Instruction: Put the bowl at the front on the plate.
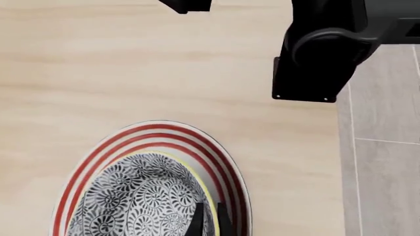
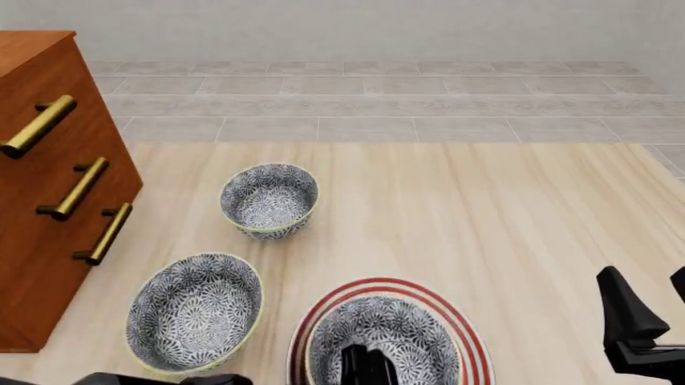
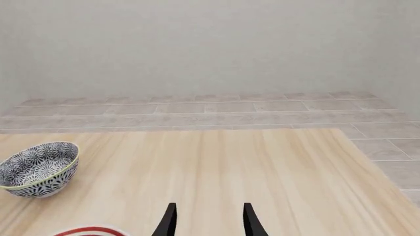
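Note:
The bowl point(image 2: 383, 337), black-and-white floral with a yellow-green rim, sits upright on the white red-ringed plate point(image 2: 466, 341) at the table's front centre. My left gripper point(image 2: 366, 362) reaches into it from the near side. In the left wrist view its two fingers point(image 1: 196, 220) stand close together astride the bowl point(image 1: 141, 196) rim, one inside and one outside, above the plate point(image 1: 217, 157). My right gripper point(image 2: 655, 301) hovers open and empty at the front right, away from the plate. In the right wrist view its fingertips point(image 3: 210, 219) are spread over bare wood, with a sliver of the plate point(image 3: 88, 231) beside them.
Two look-alike bowls stand on the table: one front left point(image 2: 195, 311), one farther back point(image 2: 269, 199), also the bowl point(image 3: 38, 168) in the right wrist view. A wooden drawer cabinet point(image 2: 54, 184) with brass handles fills the left side. The right arm point(image 1: 328, 54) crosses the left wrist view.

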`<state>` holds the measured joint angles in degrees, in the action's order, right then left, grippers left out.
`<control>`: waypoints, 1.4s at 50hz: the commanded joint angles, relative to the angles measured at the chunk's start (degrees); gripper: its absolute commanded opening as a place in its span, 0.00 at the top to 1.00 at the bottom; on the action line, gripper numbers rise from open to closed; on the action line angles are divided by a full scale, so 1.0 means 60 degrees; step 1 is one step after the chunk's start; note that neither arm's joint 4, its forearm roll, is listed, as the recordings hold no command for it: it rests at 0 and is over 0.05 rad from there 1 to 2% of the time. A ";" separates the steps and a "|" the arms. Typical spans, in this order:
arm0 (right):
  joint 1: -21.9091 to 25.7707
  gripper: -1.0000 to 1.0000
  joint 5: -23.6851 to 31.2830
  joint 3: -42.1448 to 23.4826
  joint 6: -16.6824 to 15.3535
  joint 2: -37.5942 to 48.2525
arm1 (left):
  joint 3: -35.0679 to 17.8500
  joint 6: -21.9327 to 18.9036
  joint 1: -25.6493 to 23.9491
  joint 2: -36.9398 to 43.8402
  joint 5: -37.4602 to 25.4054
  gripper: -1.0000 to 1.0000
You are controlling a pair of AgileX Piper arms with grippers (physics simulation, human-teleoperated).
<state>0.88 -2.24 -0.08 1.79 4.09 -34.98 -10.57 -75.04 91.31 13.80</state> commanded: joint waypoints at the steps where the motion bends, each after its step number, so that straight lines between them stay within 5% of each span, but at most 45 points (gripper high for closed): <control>1: -0.0004 0.00 0.0004 0.0007 -0.0011 -0.0009 | 0.0205 0.0127 -0.0035 0.0347 0.0439 1.00; 19: 0.0069 0.00 -0.0010 0.0001 -0.0095 0.0048 | 0.0477 0.0531 -0.0312 -0.0257 0.0365 1.00; 20: 0.0072 0.00 0.0002 0.0002 -0.0099 0.0034 | 0.0477 0.0545 -0.0354 -0.0290 0.0330 0.00; 38: 0.0084 0.00 -0.0076 0.0003 -0.0118 0.0127 | 0.0322 0.0557 -0.0437 -0.1103 -0.0364 0.00; 56: 0.0084 0.00 -0.0005 0.0004 -0.0135 0.0038 | -0.1265 0.0472 -0.0966 -0.4179 -0.3144 0.00; 70: 0.0067 0.00 0.0018 0.0005 -0.0136 0.0009 | -0.1951 -0.0436 0.0266 -0.5463 -0.3780 0.00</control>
<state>1.38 -2.25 -0.07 0.95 4.31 -43.63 -10.44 -77.76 64.53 -5.54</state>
